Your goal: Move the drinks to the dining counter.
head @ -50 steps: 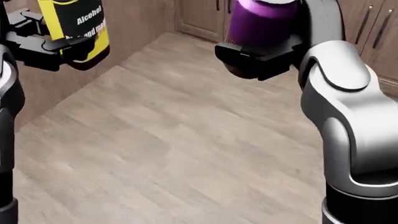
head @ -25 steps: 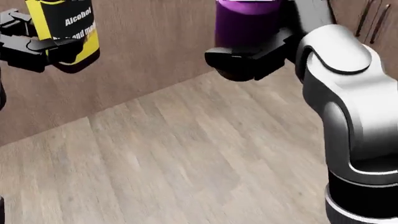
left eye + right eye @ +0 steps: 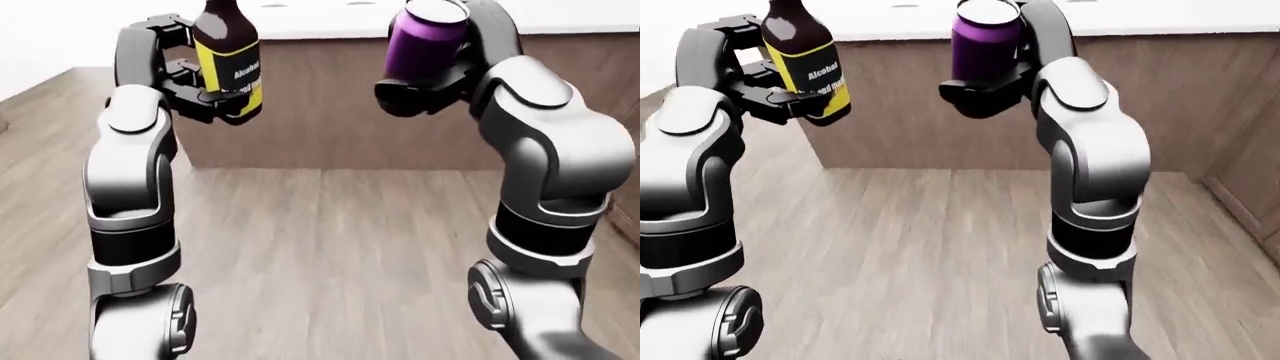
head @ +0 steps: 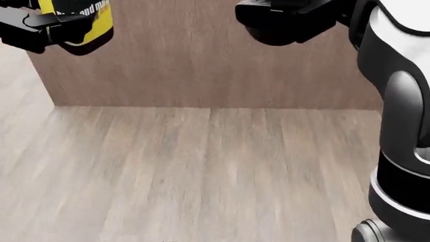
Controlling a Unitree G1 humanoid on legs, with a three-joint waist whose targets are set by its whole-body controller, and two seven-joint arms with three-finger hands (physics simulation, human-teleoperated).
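The bottle (image 3: pixel 228 56) carries a yellow label with a black panel, and the white lettering on it reads "Alcohol" with a second line below that is too cut off by the fingers to make out. The can (image 3: pixel 425 41) is plain purple with a pale silver top and no writing that shows.

That makes two drinks, one in each hand. The left hand (image 3: pixel 205 97) has its dark fingers wrapped round the lower part of the bottle, holding it upright and raised at the upper left of the left-eye view. The right hand (image 3: pixel 420 94) is closed round the base of the can, also upright and raised, at the upper middle of that view. The two drinks are well apart from each other.

Past them stands a counter (image 3: pixel 1160 90) with a brown wood-panelled face and a pale top, and a wood-plank floor (image 4: pixel 201 176) runs up to its foot.

Compared with a second ago the whole head view has shifted: the camera has moved, so the cabinet doors seen then are gone and the counter's panelled face now fills the top of the view squarely. The drinks sit higher in that view, cut by its top edge.
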